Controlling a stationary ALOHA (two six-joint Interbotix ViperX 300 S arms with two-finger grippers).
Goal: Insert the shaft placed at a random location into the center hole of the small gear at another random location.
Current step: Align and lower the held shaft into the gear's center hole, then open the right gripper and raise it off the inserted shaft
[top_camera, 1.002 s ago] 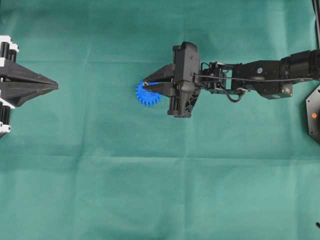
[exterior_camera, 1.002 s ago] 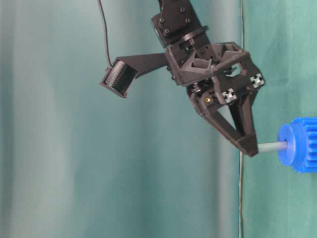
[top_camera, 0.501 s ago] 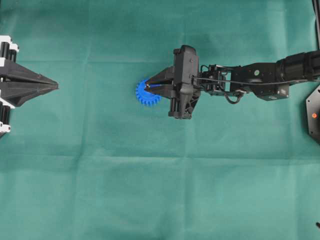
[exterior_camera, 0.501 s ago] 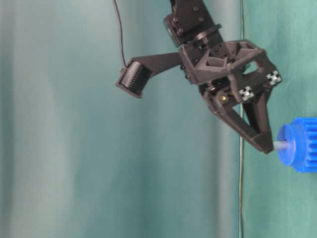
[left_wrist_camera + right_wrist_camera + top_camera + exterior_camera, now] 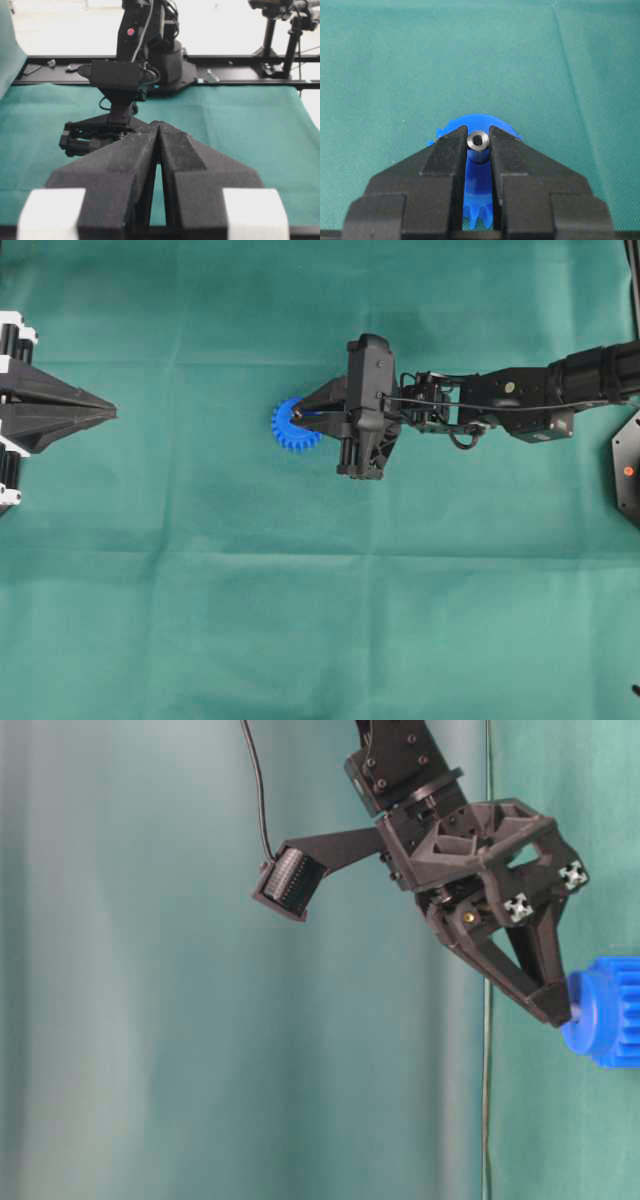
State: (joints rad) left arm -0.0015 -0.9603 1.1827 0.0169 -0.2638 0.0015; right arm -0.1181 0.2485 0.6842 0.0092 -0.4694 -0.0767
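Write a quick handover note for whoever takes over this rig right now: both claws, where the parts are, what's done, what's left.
Right claw: shut on the shaft, fingertips almost down on the small gear.
Left claw: shut, empty, parked at the cloth's left edge.
Small gear: flat on the green cloth, mid-table.
Done: shaft is upright over the gear's middle and looks seated; no bare length shows in the table-level view.
Left: confirm seating, open the right claw, lift clear.

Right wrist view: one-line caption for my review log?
Right gripper pinches the shaft upright over the small gear.
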